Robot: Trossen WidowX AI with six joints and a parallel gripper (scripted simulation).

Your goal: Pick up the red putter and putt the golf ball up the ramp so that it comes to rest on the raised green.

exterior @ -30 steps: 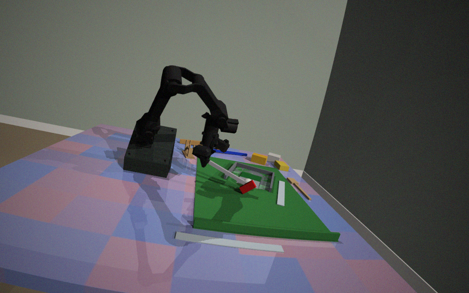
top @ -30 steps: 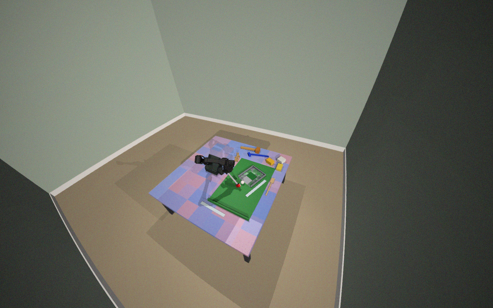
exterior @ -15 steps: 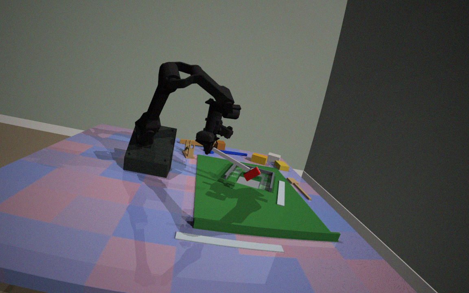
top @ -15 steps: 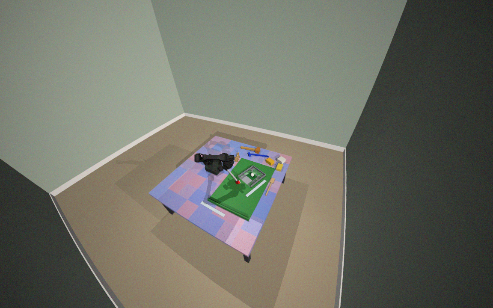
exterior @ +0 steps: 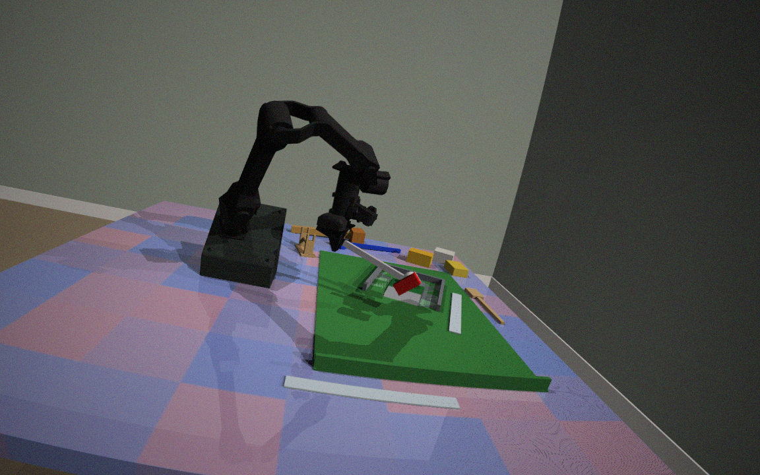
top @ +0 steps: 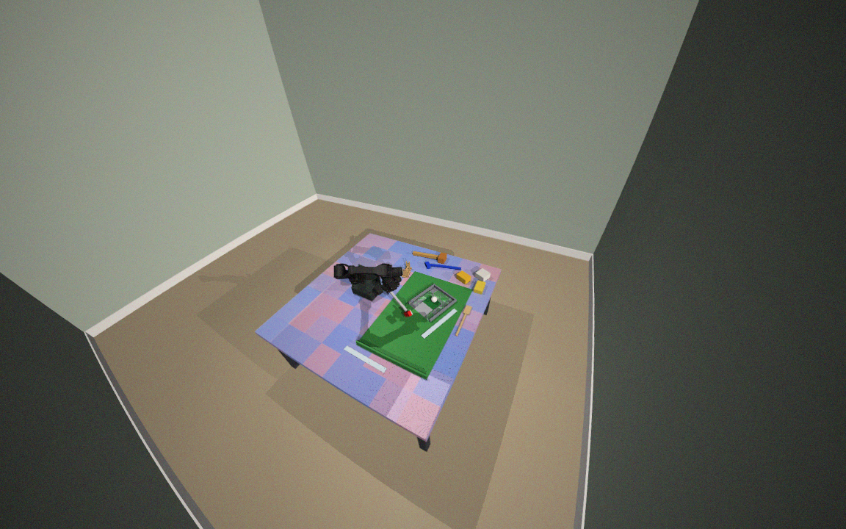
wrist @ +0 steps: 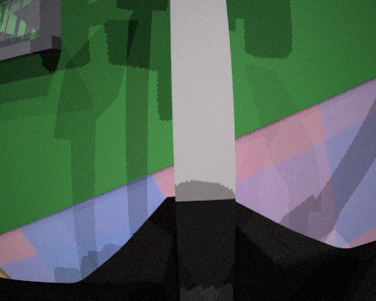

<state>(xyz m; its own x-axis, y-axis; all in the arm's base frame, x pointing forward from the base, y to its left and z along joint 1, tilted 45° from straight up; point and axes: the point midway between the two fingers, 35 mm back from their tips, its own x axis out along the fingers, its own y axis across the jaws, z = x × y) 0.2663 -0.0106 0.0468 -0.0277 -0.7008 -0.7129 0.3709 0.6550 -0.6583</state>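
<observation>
Fingers [top: 389, 287] [exterior: 335, 239] are shut on the pale shaft of the putter [top: 399, 303] [exterior: 374, 258] [wrist: 203, 100], which slants down over the green board [top: 399, 342] [exterior: 359, 348] [wrist: 280, 100] to its red head, just outside the grey frame [top: 443, 310] [exterior: 441, 295] [wrist: 29, 50]. Inside that frame is the ball [top: 434, 299] [exterior: 408, 273], with the frame's walls around it. Beside the frame, a white strip [top: 439, 323] [exterior: 455, 313] lies on the board; another [top: 365, 358] [exterior: 371, 392] lies on the table [top: 321, 315] [exterior: 105, 384] off the board's near edge. A wooden mallet [top: 463, 321] [exterior: 489, 309] is between the board and the table's edge. Beyond the board are two yellow blocks, a white block [top: 482, 274] [exterior: 443, 254], a blue club [top: 444, 266] [exterior: 378, 248] and an orange mallet [top: 441, 258] [exterior: 357, 235]. A small wooden stand [top: 407, 270] [exterior: 306, 243] is near its corner by the arm. The exterior view mostly hides the ball behind the red head; the wrist view cuts off the head and most of the frame, and whether the ball is moving, I cannot tell
</observation>
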